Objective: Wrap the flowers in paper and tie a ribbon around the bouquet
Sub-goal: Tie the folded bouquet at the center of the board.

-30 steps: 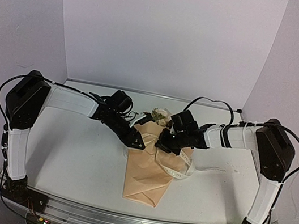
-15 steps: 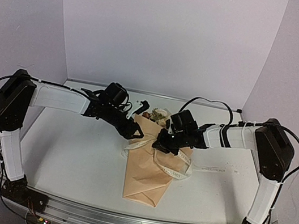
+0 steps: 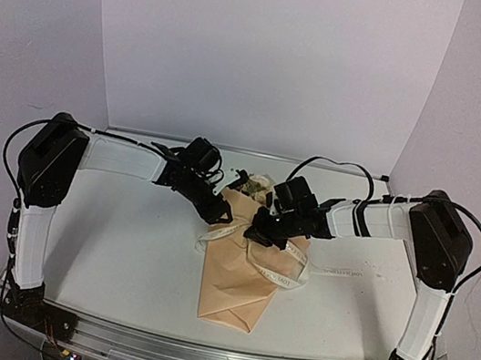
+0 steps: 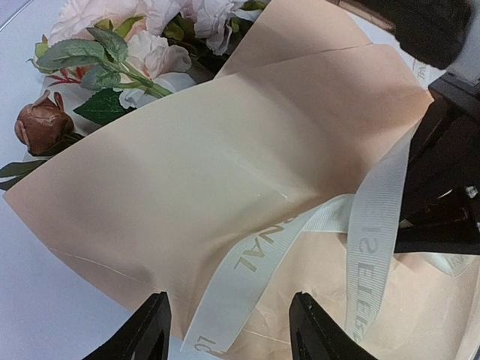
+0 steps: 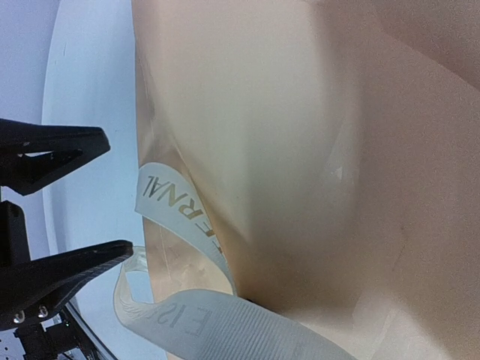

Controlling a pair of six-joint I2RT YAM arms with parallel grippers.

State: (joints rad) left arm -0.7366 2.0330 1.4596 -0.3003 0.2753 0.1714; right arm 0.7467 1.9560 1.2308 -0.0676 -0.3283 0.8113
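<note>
White table [image 3: 118, 252] carries the bouquet [image 3: 237, 281], its flowers [image 3: 260, 183] pointing away from me. My left gripper [image 3: 221, 216] stands open at the paper's [image 4: 225, 165] left edge, the ribbon [image 4: 247, 262] lying between its fingers. My right gripper [image 3: 258, 231] is pinched closed on that ribbon over the cone.

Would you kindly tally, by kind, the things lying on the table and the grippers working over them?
bouquet: 1
ribbon: 1
grippers: 2, the left gripper and the right gripper
Total: 4
</note>
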